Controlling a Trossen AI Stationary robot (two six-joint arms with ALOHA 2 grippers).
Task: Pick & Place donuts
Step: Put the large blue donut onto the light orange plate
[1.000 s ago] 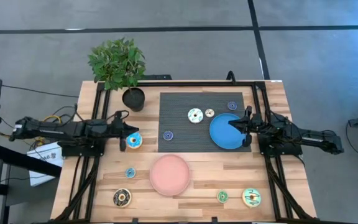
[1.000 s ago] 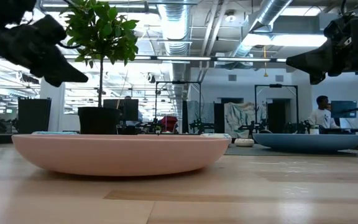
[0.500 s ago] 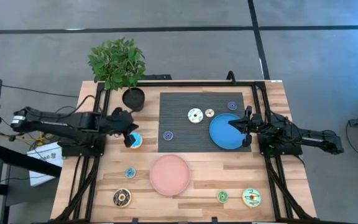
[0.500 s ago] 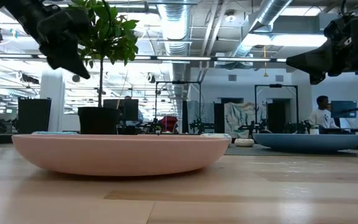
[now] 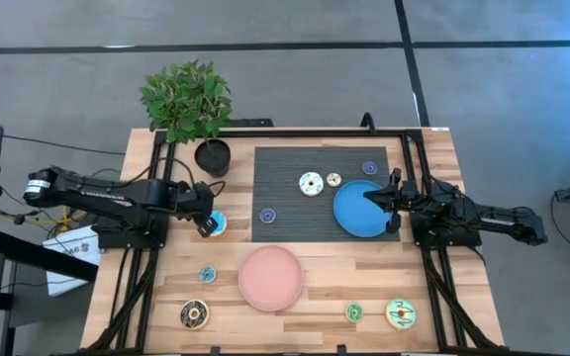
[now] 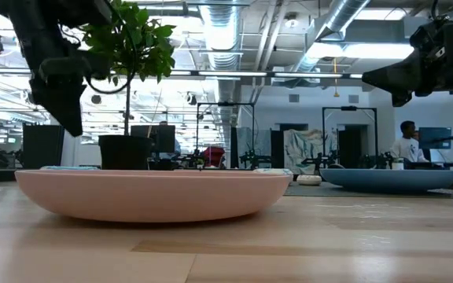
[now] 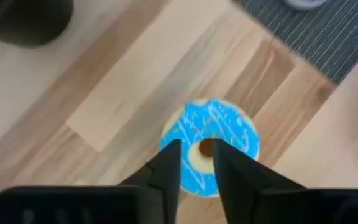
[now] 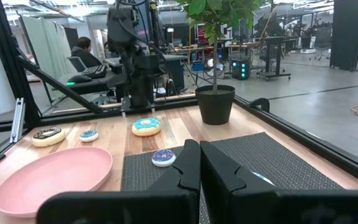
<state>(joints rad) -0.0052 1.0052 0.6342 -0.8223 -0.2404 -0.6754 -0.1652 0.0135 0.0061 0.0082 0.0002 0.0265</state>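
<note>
The blue-frosted donut (image 5: pixel 215 223) is lying flat on the wooden tabletop (image 5: pixel 166 287), just left of the dark ribbed mat (image 5: pixel 295 213) and near the potted plant (image 5: pixel 188 104). The left end effector (image 7: pixel 197 163) is hanging right over it — in the left wrist view its two dark fingers (image 7: pixel 166 167) are standing narrowly parted, tips over the donut's near edge and hole, gripping nothing; whether they are touching the frosting cannot be told.

The other donuts are lying scattered: a white-frosted one (image 5: pixel 311 183), a tiny cream one (image 5: pixel 333 180) and two tiny dark blue ones (image 5: pixel 267 215) (image 5: pixel 369 168) are sitting on the mat, while a small light blue one (image 5: pixel 207 274) and a dark brown one (image 5: pixel 195 314) are resting at the near left of the tabletop, and a small green one (image 5: pixel 354 312) and a green-yellow one (image 5: pixel 400 314) at the near right. The pink plate (image 5: pixel 270 278) is sitting near the middle, nothing on it.

The right end effector (image 5: pixel 368 197) is hovering over the blue plate (image 5: pixel 354 218) at the mat's right side — fingers pressed together, holding nothing.
</note>
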